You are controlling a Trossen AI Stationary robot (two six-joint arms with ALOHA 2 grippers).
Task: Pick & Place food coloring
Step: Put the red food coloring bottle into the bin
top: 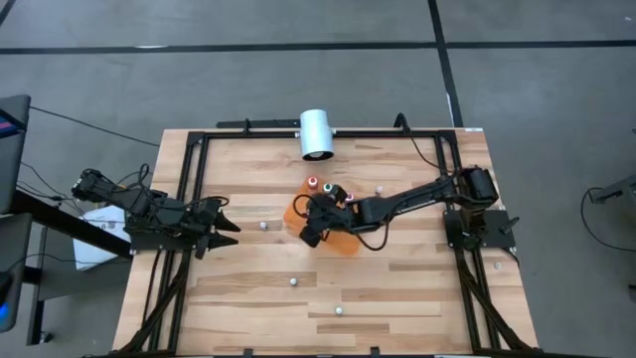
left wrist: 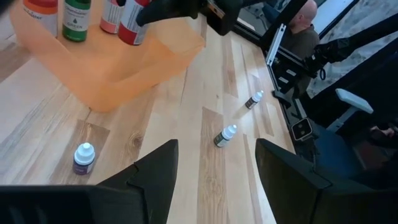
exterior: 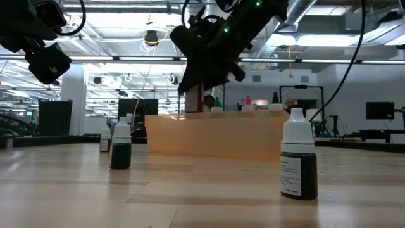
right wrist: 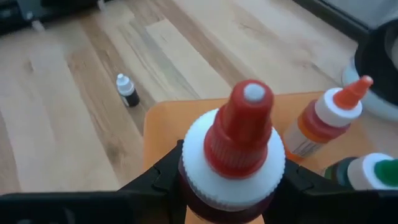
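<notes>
The red-capped food coloring bottle [right wrist: 239, 152] is clamped in the right gripper [top: 316, 221] jaws over the orange bin [top: 343, 242], beside orange-tipped [right wrist: 326, 121] and green-capped [right wrist: 367, 172] bottles. No label writing is readable. The left gripper [top: 227, 227] waits at the desk [top: 397, 288] edge, jaws parted, empty.

1. The right gripper [right wrist: 230, 186] clamps a red-capped bottle [right wrist: 236, 149] between its dark fingers [right wrist: 155, 180].
2. Beneath lies an orange bin [right wrist: 168, 124] carrying an orange-tipped bottle [right wrist: 326, 121] and a green-topped bottle [right wrist: 367, 173].
3. A small dark bottle [right wrist: 127, 89] stands apart on the table [right wrist: 62, 124].
</notes>
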